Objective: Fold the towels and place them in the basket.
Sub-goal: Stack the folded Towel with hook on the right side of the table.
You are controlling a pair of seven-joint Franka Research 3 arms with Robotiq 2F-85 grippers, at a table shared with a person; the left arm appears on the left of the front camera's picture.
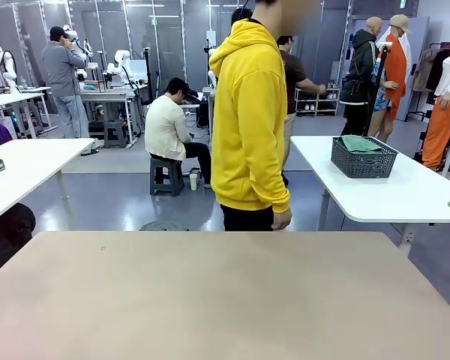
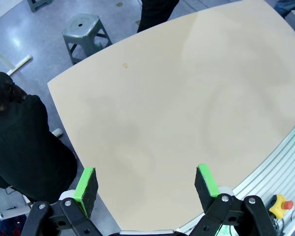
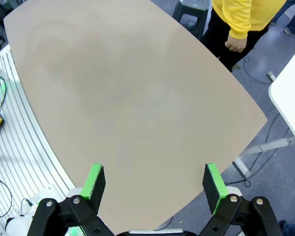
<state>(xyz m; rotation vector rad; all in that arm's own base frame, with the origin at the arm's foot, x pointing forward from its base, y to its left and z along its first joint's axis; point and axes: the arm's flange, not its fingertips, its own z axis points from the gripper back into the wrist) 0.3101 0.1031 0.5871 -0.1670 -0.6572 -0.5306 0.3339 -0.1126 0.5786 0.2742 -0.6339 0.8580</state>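
Note:
A dark grey mesh basket point(image 1: 363, 157) stands on a white table at the far right, behind the beige work table point(image 1: 225, 300). A sea-green towel point(image 1: 360, 144) lies folded inside it. My left gripper point(image 2: 146, 184) hangs open high above the beige table's left side, nothing between its green pads. My right gripper point(image 3: 156, 183) is open too, above the table's right side, with nothing in it. A person in a yellow hoodie point(image 1: 251, 120) stands at the far edge, one hand point(image 1: 282, 219) hanging by the table.
A grey stool point(image 2: 86, 34) stands on the floor past the table's far left corner. A seated person in black point(image 2: 24, 147) is close to the table's left edge. An aluminium rail with a red stop button point(image 2: 281, 204) runs along my side. A white table point(image 1: 19, 169) stands at left.

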